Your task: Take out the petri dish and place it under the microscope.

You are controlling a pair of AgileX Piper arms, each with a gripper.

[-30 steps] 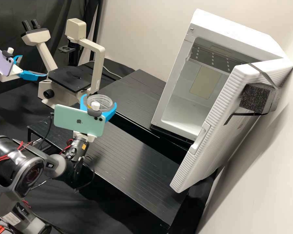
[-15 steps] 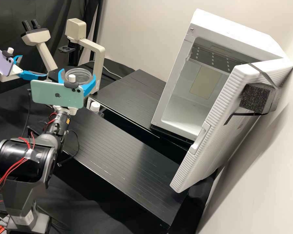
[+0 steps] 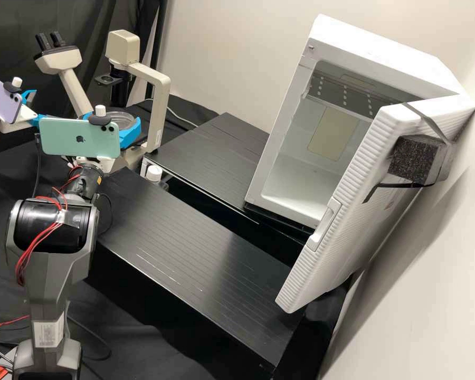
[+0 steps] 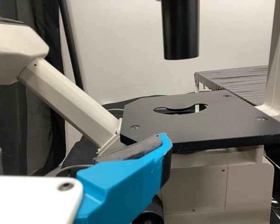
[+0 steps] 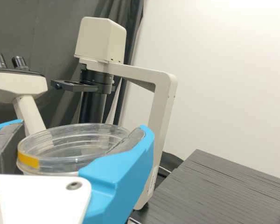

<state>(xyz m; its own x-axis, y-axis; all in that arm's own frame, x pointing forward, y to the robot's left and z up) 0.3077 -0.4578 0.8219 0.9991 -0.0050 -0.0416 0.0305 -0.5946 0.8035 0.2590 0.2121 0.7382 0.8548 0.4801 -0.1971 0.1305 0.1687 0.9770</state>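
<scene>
In the high view my right gripper (image 3: 112, 119), below the mint phone, is shut on the clear petri dish (image 3: 122, 120), which overlaps the stage area of the cream microscope (image 3: 160, 100). In the right wrist view the same gripper (image 5: 81, 133) has its blue fingers around the dish (image 5: 79, 140), level and marked by a yellow strip. My left gripper (image 3: 37, 106) stands open left of the microscope, partly behind the mint phone. The left wrist view has one finger of that gripper (image 4: 126, 186) near the edge of the bare black stage (image 4: 219, 123), with its round opening.
The white incubator (image 3: 285, 132) stands at the right, its ribbed door (image 3: 343, 211) swung open. A white-capped bottle (image 3: 154, 173) is between the front black shelf (image 3: 195, 258) and the rear one (image 3: 211, 153).
My right arm has carried the dish left and farther back, from in front of the microscope to its stage area, uncovering the bottle. The left arm has kept still.
</scene>
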